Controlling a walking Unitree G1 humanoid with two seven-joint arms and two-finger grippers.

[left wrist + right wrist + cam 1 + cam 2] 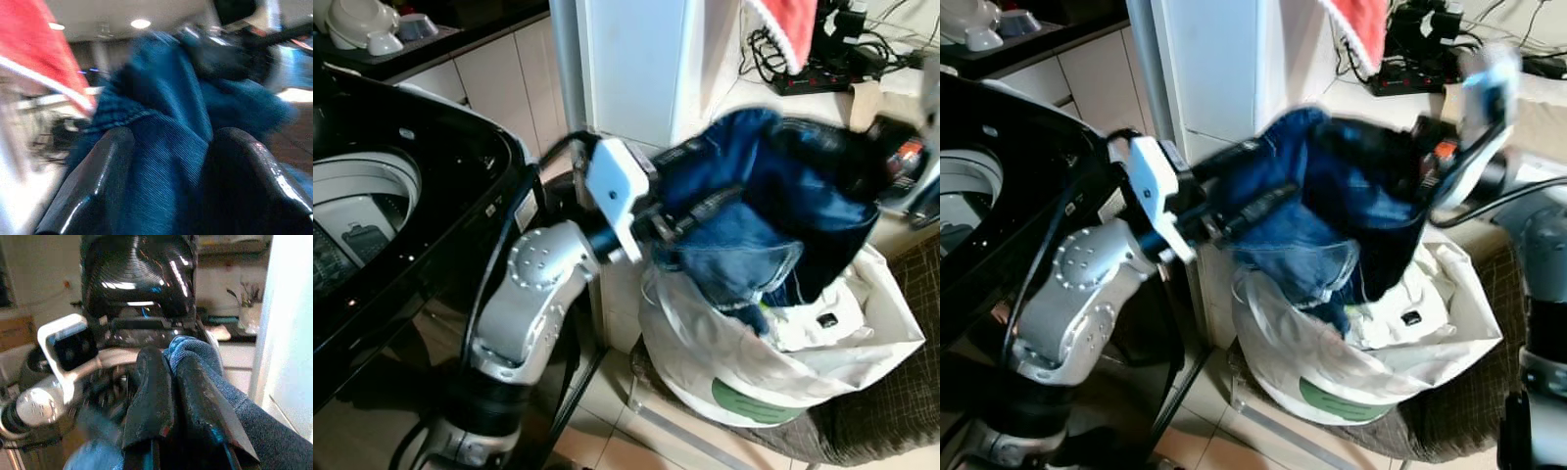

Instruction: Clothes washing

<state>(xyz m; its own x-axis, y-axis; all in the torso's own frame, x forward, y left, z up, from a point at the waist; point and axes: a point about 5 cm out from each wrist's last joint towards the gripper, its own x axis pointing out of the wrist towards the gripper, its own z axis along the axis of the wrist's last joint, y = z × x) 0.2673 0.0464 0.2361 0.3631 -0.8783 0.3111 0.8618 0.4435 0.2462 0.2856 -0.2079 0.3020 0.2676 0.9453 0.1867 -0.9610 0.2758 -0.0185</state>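
While both arms reach over the white bag (773,362), a pair of blue jeans (754,215) hangs in the air between them, its lower folds draping down into the bag's open mouth. The left gripper (680,220) is open at the jeans' left side; in the left wrist view its two fingers (93,186) stand apart with the cloth loose between them. The right gripper (1430,157) holds the garment's right side, and the right wrist view shows its fingers (151,396) slightly apart with denim pinched between them, though blur makes the exact pinch hard to read. The bag sits on a dark woven seat (891,411) against a white cabinet (636,59). To the robot's left stands the washer (401,196), its black lid raised and the drum (362,186) open. A red cloth (783,29) hangs above the worktop (744,93) behind, where a black power strip (813,78) with tangled cables lies near the far edge.
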